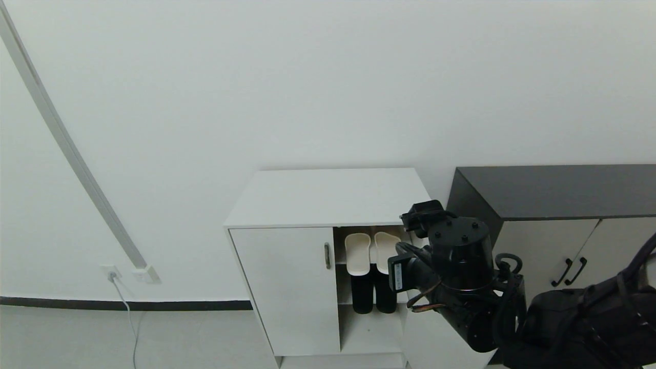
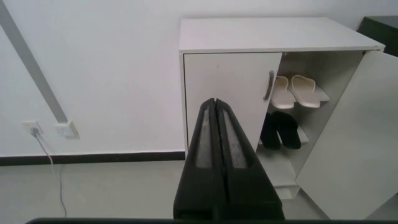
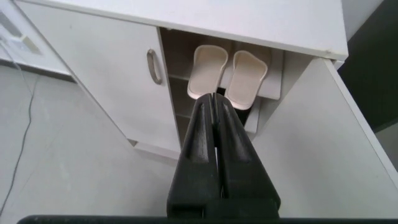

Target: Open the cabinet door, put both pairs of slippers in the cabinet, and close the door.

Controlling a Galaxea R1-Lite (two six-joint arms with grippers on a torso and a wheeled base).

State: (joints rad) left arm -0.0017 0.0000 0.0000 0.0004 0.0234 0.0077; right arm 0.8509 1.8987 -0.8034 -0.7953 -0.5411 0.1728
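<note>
The white cabinet (image 1: pixel 328 197) stands against the wall with its left door (image 1: pixel 284 287) shut and its right door (image 1: pixel 441 341) swung open. Inside, a pair of white slippers (image 1: pixel 371 251) lies on the upper shelf and a pair of black slippers (image 1: pixel 373 292) on the shelf below. My right arm (image 1: pixel 458 261) hangs in front of the open door. My right gripper (image 3: pixel 214 96) is shut and empty, just before the white slippers (image 3: pixel 227 74). My left gripper (image 2: pixel 214 102) is shut and empty, farther back, facing the shut door (image 2: pixel 227 93); the black slippers (image 2: pixel 281 129) show beyond it.
A dark-topped sideboard (image 1: pixel 553 189) with two handled doors stands right of the cabinet. On the left wall are a socket (image 1: pixel 110 271) with a hanging cable and a slanted grey conduit (image 1: pixel 66 143). Open grey floor (image 1: pixel 128 338) lies left of the cabinet.
</note>
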